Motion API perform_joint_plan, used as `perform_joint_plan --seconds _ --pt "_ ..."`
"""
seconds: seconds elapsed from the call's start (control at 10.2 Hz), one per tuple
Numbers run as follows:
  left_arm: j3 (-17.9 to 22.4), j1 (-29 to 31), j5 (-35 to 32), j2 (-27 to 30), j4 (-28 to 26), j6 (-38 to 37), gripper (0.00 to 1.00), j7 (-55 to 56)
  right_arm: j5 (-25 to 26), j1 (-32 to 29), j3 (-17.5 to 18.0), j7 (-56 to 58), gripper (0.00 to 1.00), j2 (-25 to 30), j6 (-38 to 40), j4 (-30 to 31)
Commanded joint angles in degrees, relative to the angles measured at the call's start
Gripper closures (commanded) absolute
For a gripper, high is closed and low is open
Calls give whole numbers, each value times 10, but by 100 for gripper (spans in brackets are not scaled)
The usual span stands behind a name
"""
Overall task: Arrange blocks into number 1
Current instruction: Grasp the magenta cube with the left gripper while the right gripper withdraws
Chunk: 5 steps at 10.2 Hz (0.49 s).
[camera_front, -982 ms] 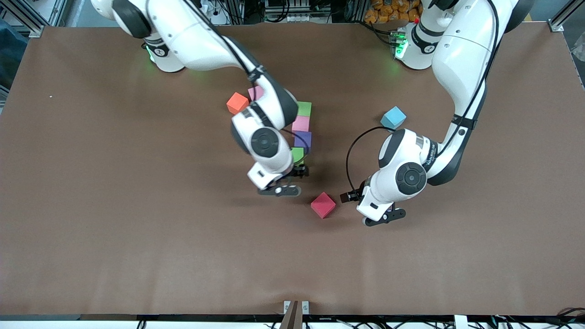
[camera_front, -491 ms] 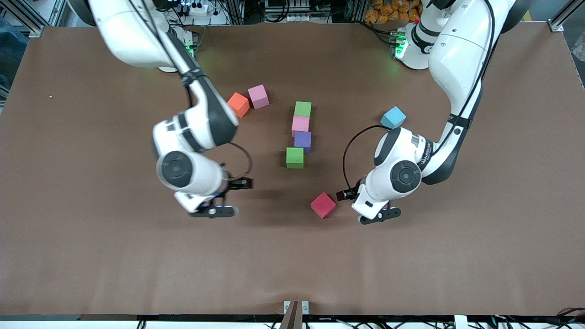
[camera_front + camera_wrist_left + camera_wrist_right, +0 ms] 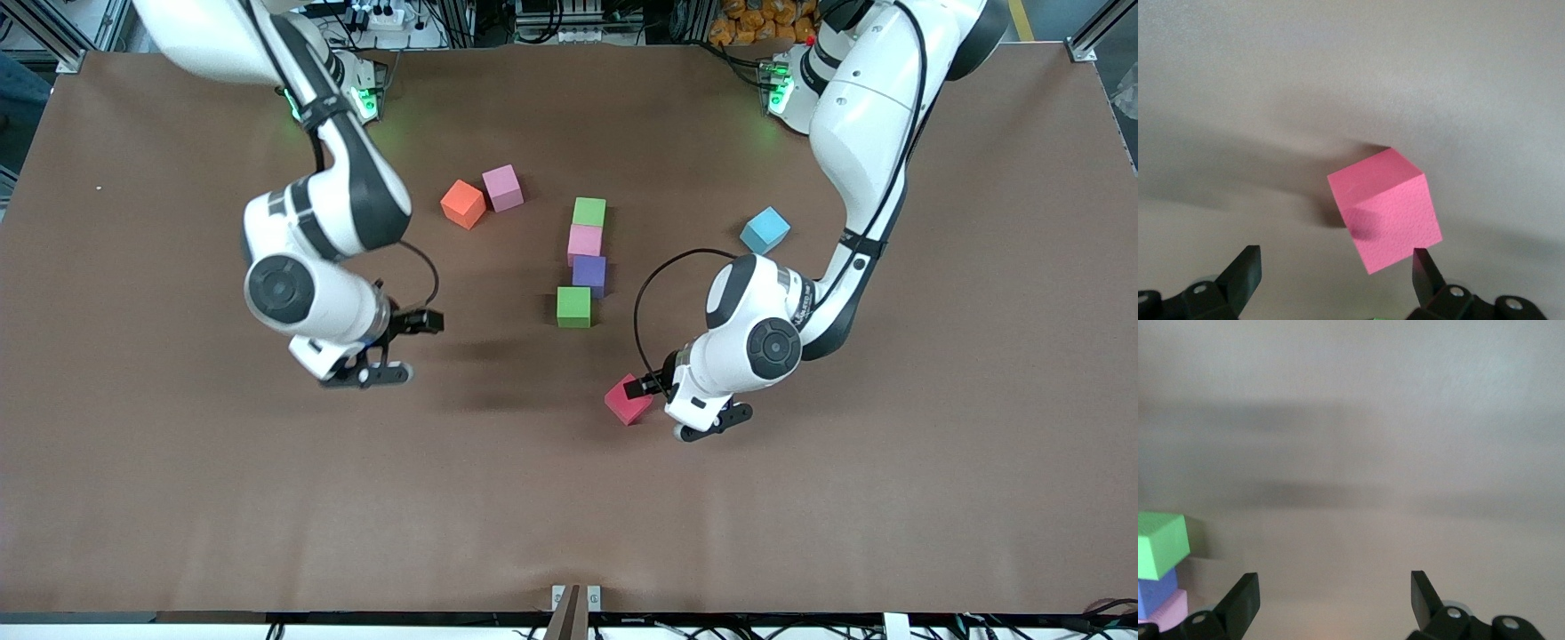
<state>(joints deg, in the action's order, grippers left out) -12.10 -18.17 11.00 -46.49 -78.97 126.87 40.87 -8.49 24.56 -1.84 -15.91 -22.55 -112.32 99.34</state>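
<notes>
The red block (image 3: 1385, 207) has a matt, finely grained, foam-like surface, and the green block (image 3: 573, 306), purple block (image 3: 589, 271), pale pink block (image 3: 584, 241) and second green block (image 3: 589, 212) look just as dull and unreflective, as do the orange cube (image 3: 462, 203) and light blue cube (image 3: 765, 229). The desk (image 3: 178, 498) is covered in a smooth, matt brown sheet. Both arms wear glossy white plastic shells with dark joints, and the left gripper (image 3: 1335, 277) and right gripper (image 3: 1331, 597) have matt black jaws.
</notes>
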Motion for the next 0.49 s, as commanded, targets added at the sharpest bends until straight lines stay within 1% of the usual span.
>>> perform_joint_plan --seconds 0.0,0.1,0.2,0.29,0.39 --pt "11 -16 15 -36 43 17 0 13 8 1 9 -33 0 75 -36 112" --pt "11 -16 15 -44 48 33 0 13 8 1 24 -52 0 87 -40 137" --pt "10 -19 15 -53 56 37 0 12 9 1 32 -69 0 103 -53 168" --pt "11 -20 15 -61 67 43 0 13 9 0 33 -69 0 110 -58 189" --pt "10 -20 16 -68 78 46 0 13 9 -4 33 -69 0 109 -59 193"
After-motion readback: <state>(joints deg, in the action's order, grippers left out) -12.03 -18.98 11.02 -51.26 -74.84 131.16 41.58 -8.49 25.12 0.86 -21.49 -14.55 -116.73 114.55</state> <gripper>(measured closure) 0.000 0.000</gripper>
